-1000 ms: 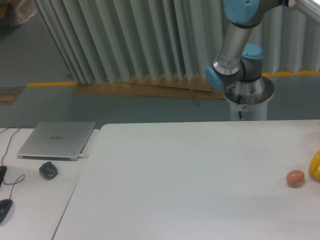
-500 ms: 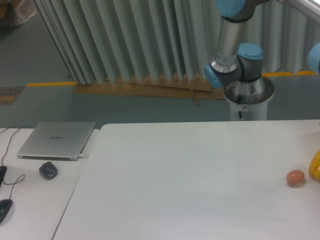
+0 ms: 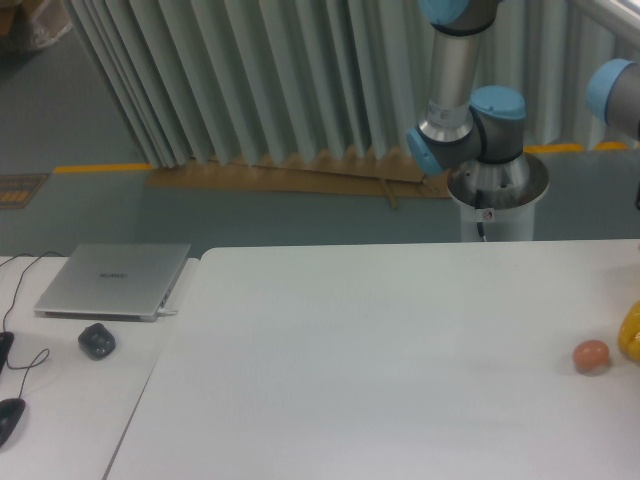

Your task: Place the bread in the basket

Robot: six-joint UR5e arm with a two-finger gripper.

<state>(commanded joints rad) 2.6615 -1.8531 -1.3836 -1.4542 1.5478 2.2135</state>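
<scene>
The bread and the basket are out of view. No gripper shows either: only the arm's base and lower links (image 3: 470, 120) stand behind the table's far edge, and a blue joint (image 3: 615, 92) enters at the upper right. A pinkish-brown egg-like ball (image 3: 591, 356) lies on the white table (image 3: 380, 370) near its right side. Beside it, a bright yellow thing (image 3: 631, 333) is cut off by the right edge of the frame.
A silver closed laptop (image 3: 113, 281) lies on a second white table at the left, with a dark round object (image 3: 97, 341) and mouse cables near it. Behind the tables hang pleated grey curtains (image 3: 250, 80) above a floor with a yellow line.
The arm's upright link has swung a little to the left, and a blue joint has come further into view at the upper right. Nothing on the tables has moved.
</scene>
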